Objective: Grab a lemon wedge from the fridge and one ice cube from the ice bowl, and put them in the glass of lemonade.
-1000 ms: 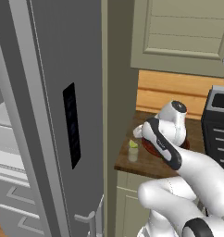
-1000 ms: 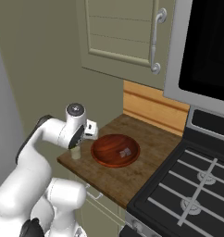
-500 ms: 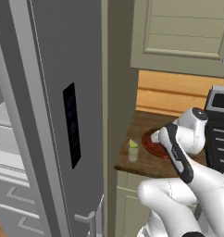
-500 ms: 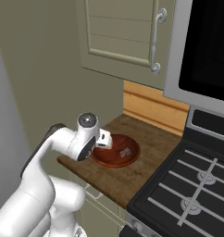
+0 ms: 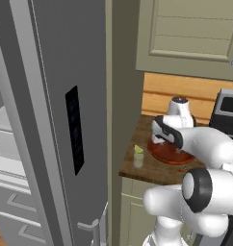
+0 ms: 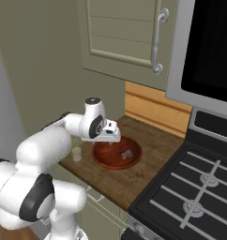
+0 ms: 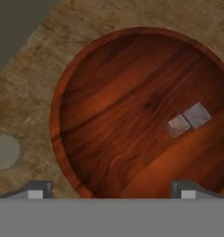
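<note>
No readable writing on fridge (image 5: 51,120), ice bowl (image 7: 86,83).

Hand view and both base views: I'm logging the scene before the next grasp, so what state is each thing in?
Tool: open, empty, above the bowl.
Bowl: upright on the counter, two ice cubes inside.
Ice cubes: side by side, touching, on the bowl's floor.
Glass: upright on the counter beside the bowl, something yellow-green at its top.
Fridge: door swung open.
Cabinet: door closed.
</note>
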